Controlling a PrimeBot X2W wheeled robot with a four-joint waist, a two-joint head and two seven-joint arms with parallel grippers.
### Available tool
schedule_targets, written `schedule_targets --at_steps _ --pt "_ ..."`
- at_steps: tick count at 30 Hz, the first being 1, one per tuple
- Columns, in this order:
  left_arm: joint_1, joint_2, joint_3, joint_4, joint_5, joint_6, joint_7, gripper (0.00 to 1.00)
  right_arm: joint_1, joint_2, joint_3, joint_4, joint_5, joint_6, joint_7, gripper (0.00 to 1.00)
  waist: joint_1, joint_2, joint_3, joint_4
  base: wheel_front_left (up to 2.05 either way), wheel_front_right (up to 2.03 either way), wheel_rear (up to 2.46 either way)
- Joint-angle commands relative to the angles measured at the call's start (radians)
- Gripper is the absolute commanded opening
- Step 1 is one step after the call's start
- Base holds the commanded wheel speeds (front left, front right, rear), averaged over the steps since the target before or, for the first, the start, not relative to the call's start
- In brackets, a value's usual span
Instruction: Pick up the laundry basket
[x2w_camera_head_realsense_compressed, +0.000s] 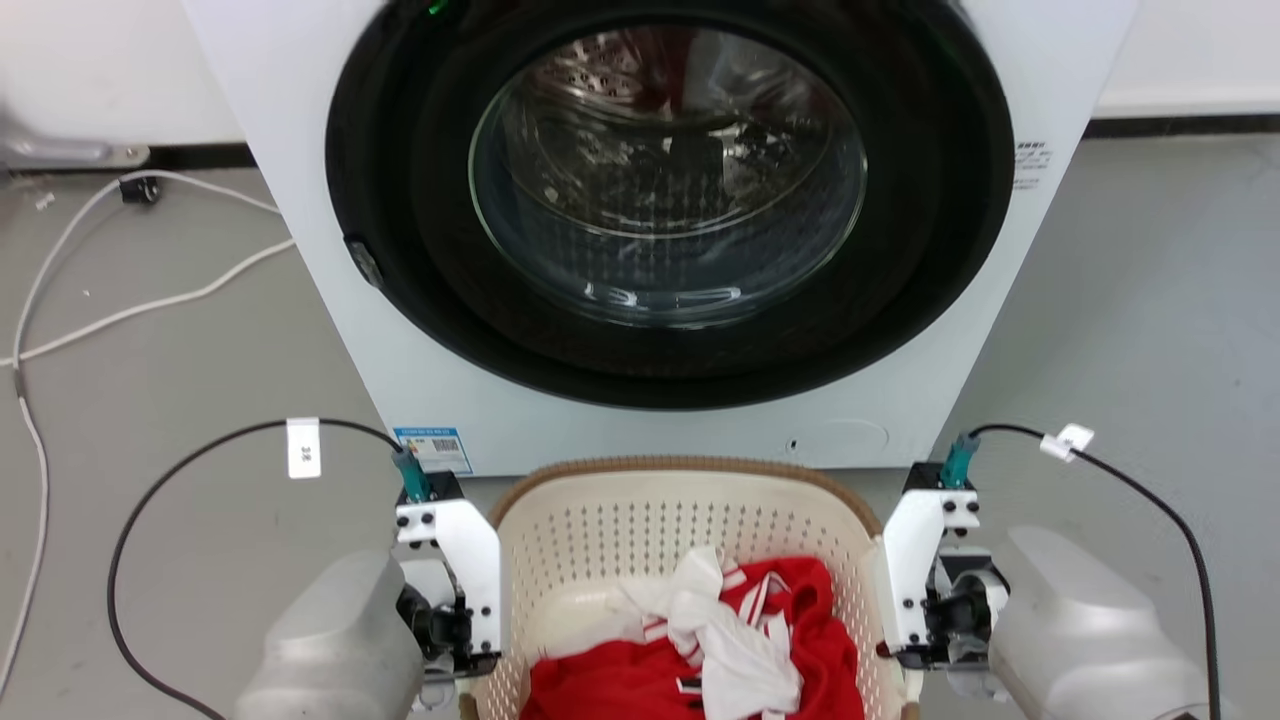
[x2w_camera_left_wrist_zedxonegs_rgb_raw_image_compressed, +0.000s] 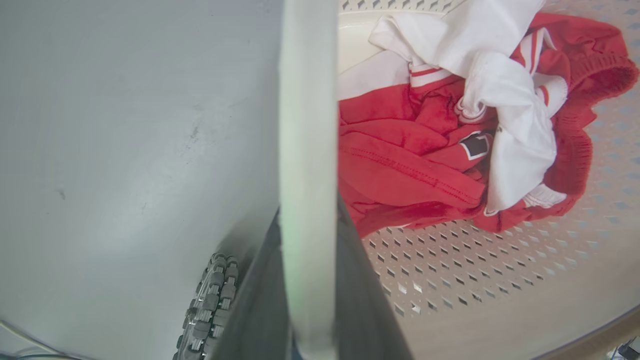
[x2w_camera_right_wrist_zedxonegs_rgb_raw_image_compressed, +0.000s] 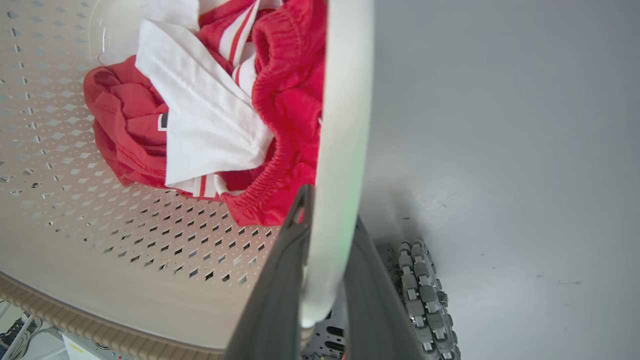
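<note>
The laundry basket (x2w_camera_head_realsense_compressed: 640, 535), cream perforated plastic with a brown woven-look rim, sits low in the head view, just in front of the washing machine. It holds red and white clothes (x2w_camera_head_realsense_compressed: 720, 640). My left gripper (x2w_camera_head_realsense_compressed: 476, 655) is at its left side and my right gripper (x2w_camera_head_realsense_compressed: 900, 650) at its right side. In the left wrist view the white handle (x2w_camera_left_wrist_zedxonegs_rgb_raw_image_compressed: 307, 125) runs up between the two dark fingers of the left gripper (x2w_camera_left_wrist_zedxonegs_rgb_raw_image_compressed: 308, 215), which is shut on it. The right gripper (x2w_camera_right_wrist_zedxonegs_rgb_raw_image_compressed: 328, 210) is likewise shut on the other handle (x2w_camera_right_wrist_zedxonegs_rgb_raw_image_compressed: 345, 100).
The white washing machine (x2w_camera_head_realsense_compressed: 300, 250) stands close behind the basket, its round glass door (x2w_camera_head_realsense_compressed: 668, 180) shut. Cables (x2w_camera_head_realsense_compressed: 120, 310) lie on the grey floor to the left. A treaded wheel (x2w_camera_right_wrist_zedxonegs_rgb_raw_image_compressed: 422, 295) shows below each handle, near the fingers.
</note>
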Motion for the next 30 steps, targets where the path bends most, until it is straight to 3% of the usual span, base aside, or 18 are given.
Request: schedule_targets --at_steps 1,30 --pt "0.012 -0.052 -0.002 -0.019 -0.018 -0.018 0.010 0.00 0.011 0.051 -0.006 -0.020 0.015 0.019 0.004 0.00 0.0002 0.0000 -0.019 0.002 0.00 0.00 0.00" --pt "0.065 -0.061 -0.032 -0.015 -0.061 -0.018 0.026 0.00 0.078 0.045 -0.050 -0.020 -0.017 0.019 0.006 0.00 0.0002 0.0000 -0.068 0.012 0.00 0.00 0.00"
